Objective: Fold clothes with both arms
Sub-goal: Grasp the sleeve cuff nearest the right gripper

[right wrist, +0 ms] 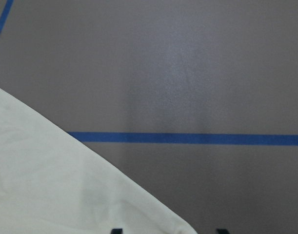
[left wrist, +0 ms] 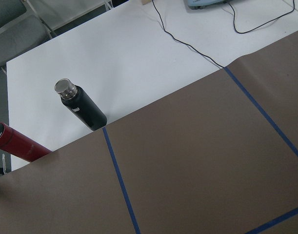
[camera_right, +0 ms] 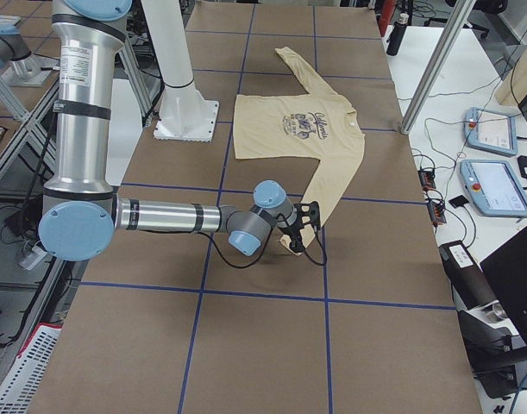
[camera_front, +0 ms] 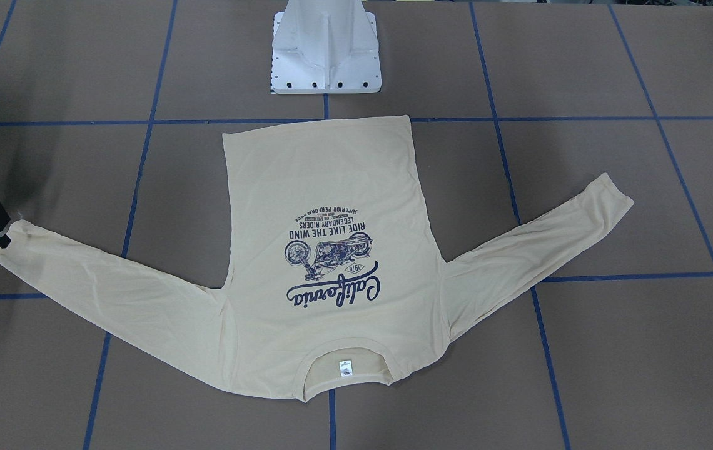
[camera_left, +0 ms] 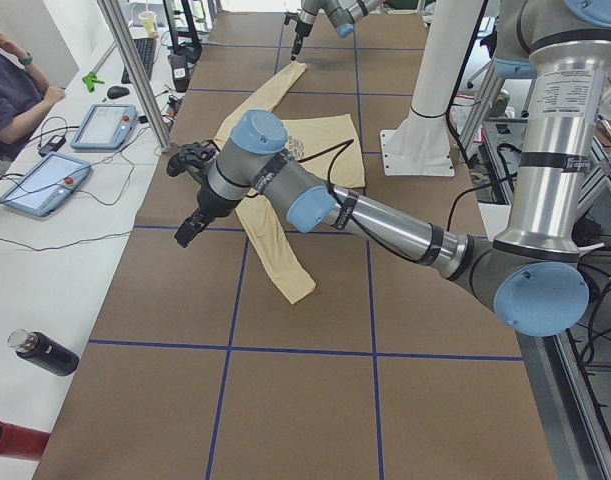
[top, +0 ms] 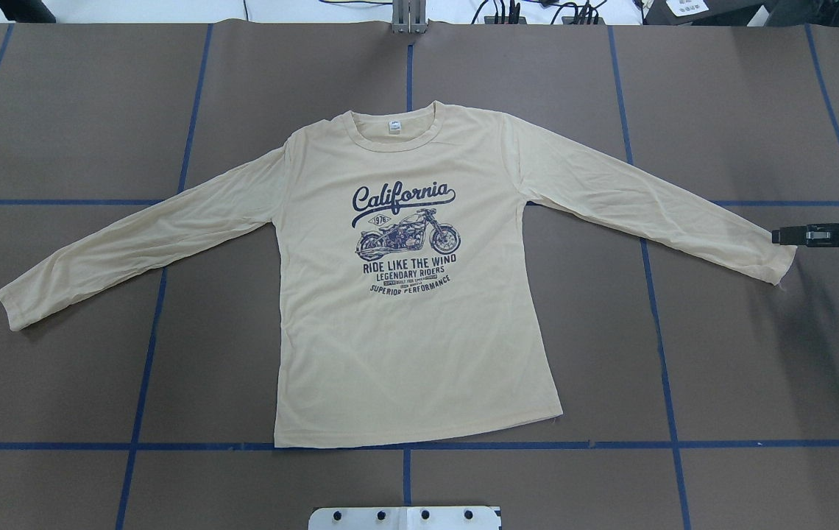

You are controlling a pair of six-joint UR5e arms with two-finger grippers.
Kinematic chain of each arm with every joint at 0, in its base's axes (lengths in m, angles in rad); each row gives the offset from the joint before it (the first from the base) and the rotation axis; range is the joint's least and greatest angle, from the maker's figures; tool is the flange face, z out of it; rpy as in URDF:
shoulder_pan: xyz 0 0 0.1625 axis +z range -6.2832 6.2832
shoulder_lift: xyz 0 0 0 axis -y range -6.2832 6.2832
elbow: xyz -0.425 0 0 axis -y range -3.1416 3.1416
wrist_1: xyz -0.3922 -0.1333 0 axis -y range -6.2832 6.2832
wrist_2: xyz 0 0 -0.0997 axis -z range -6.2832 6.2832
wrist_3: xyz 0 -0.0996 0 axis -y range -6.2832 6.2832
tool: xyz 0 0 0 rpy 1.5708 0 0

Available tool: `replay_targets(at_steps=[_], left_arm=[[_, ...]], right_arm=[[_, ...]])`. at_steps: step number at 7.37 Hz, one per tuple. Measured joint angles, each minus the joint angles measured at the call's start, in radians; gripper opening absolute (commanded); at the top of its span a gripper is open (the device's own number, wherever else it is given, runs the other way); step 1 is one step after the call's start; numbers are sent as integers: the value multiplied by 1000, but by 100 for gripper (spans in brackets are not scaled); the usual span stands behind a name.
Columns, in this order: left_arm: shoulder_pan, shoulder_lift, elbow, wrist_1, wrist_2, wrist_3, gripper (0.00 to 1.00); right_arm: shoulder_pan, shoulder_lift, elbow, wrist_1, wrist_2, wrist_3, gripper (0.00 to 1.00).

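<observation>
The T-shirt lay flat on the table, print up. Its collar and neck label were at the far side and its hem was near my base. Both sleeves were spread wide, which I judged a good starting layout because every edge was open to reach and nothing was doubled under.

My right gripper sat low at the very end of the right sleeve. Its jaws were apart, and in the wrist view the two fingertips showed at the bottom edge with the corner of pale cloth running in between them. I had not closed on anything. I took that placement as deliberate. The cuff is the farthest point of the sleeve, so pinching there would let the whole sleeve be carried across the body in one sweep.

My left gripper hung above the table beside the left sleeve, on its far side. It appeared only in the side view, so I cannot tell whether its jaws were apart or together. Its wrist camera faced the table's left end, where a black bottle and a red bottle stood on the white surface beyond the brown cover, with no shirt in sight. By my reckoning it was not yet lined up on the left cuff, and no fold had begun.
</observation>
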Motion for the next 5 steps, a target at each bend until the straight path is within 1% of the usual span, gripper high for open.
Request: replay_targets(at_steps=[2,4,5], left_arm=[[1,0,1,0,0,1,100],[1,0,1,0,0,2,100],[1,0,1,0,0,3,100]], right_arm=[[-22,1,-18,3,-33,-3,59],[-30,-1,-22,3,-46,-3,57],[-34,-6,-23,3,-54,-3,49]])
